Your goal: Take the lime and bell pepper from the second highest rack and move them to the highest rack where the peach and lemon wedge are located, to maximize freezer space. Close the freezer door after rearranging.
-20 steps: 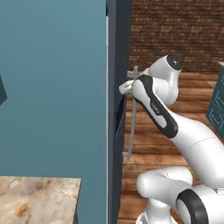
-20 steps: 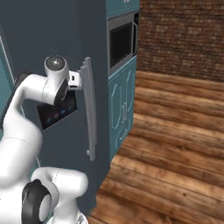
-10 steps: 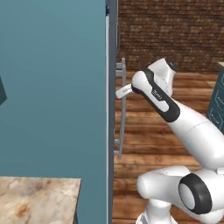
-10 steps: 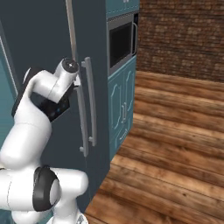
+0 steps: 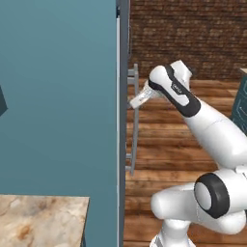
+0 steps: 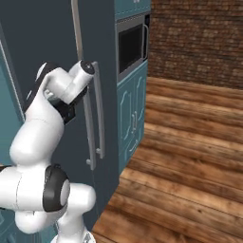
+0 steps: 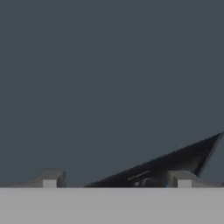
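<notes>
Now the freezer door [image 5: 58,106] stands all but shut, its dark grey face nearly flush with the cabinet, where a second ago it hung further out with the arm drawn back beside it. The long grey bar handle [image 6: 99,109] runs down its edge. The arm has swung forward and pressed in, and the gripper [image 7: 116,180] sits right against the dark door face; its tips stand apart with nothing between them, though I cannot tell whether they are closing. The fruit and racks lie behind the door. I judge the closing push is almost finished.
</notes>
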Controlling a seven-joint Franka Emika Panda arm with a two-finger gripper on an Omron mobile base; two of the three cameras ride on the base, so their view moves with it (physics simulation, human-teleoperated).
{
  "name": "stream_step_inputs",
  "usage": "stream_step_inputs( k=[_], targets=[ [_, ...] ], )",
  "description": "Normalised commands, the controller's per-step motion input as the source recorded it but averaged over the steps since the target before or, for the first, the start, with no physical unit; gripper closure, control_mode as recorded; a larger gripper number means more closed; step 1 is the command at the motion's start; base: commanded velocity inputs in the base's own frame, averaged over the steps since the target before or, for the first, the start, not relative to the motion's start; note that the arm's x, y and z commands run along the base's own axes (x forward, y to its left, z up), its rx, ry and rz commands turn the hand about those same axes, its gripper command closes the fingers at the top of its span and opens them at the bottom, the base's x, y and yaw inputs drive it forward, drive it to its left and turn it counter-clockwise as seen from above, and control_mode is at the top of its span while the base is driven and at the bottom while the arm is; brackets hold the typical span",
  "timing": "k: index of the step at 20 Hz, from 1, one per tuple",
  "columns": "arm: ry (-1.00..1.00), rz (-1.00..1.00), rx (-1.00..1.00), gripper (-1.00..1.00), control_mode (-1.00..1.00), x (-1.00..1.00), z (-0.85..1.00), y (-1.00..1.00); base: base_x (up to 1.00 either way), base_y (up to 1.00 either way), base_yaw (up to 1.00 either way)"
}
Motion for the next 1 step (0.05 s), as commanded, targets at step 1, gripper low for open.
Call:
stream_step_inputs(
  k=[1],
  targets=[
    [0.00, 0.07, 0.00, -1.00, -1.00, 0.00, -0.29, 0.41, 0.00, 0.00, 0.00]
  ],
)
